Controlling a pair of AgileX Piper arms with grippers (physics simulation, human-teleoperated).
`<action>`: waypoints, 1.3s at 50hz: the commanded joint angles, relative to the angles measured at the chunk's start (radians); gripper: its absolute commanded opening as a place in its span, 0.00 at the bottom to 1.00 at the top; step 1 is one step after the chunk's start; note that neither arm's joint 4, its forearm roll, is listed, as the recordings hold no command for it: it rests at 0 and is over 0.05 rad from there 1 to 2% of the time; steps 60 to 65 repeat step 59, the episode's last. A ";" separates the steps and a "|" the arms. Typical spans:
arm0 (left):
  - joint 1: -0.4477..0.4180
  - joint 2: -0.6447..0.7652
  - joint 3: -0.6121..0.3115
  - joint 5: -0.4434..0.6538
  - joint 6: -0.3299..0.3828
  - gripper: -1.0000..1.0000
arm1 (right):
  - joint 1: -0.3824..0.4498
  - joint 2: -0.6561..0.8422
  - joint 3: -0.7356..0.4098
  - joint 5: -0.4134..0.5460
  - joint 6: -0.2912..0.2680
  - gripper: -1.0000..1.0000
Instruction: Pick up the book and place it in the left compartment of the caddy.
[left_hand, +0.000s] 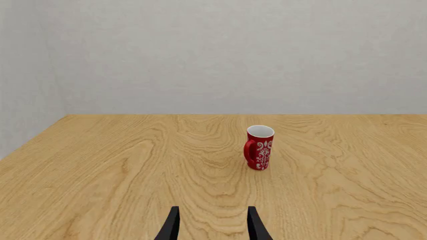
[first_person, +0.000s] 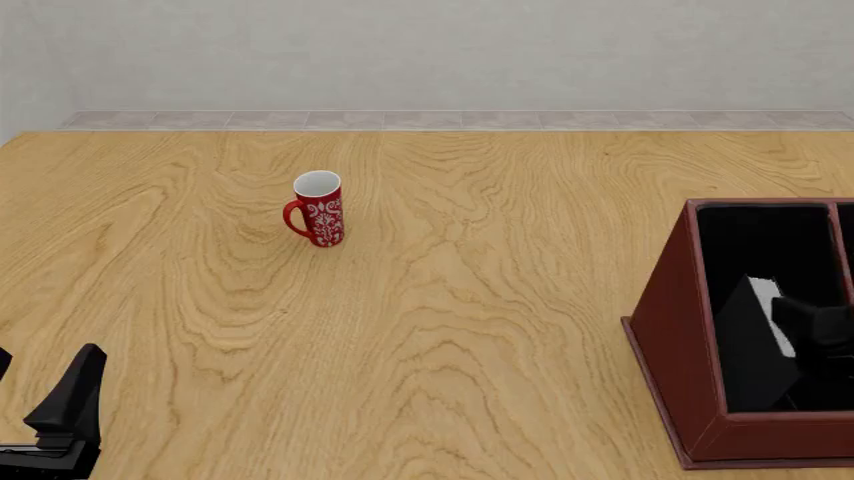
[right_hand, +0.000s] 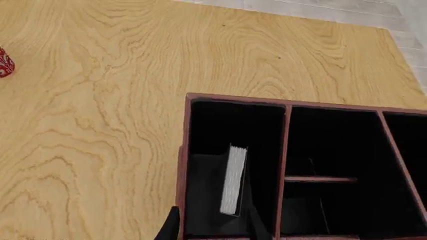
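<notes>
Nearest the front camera, at its 7 o'clock corner, the left hand (first_person: 60, 400) is resting low over the counter (first_person: 441, 330) with its fingers spread apart and holding nothing, well clear of the work.

Inside the caddy (first_person: 674, 350), the book (right_hand: 233, 180) is standing on edge in the left compartment (right_hand: 213, 130), its white page block facing upward and its black cover leaning toward the red-brown divider (right_hand: 283, 165). This placement is probably letting the compartment walls keep it from falling flat.

Over the caddy, the right hand (right_hand: 212, 225) is hanging at the 3 o'clock side of the book. Its fingertips are sitting apart on either side of the book's near end; whether they are pressing the cover cannot be told.

At 10 o'clock from the caddy, a red mug (first_person: 316, 210) is standing upright, well apart from everything.
</notes>
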 joint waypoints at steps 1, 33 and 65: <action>0.000 0.000 0.000 0.000 0.000 1.00 | -0.026 -0.088 -0.010 0.031 -0.083 1.00; 0.000 0.000 0.000 0.000 0.000 1.00 | -0.030 -0.333 -0.030 0.077 -0.153 1.00; 0.000 0.000 0.000 0.000 0.000 1.00 | 0.031 -0.520 0.004 0.112 -0.176 1.00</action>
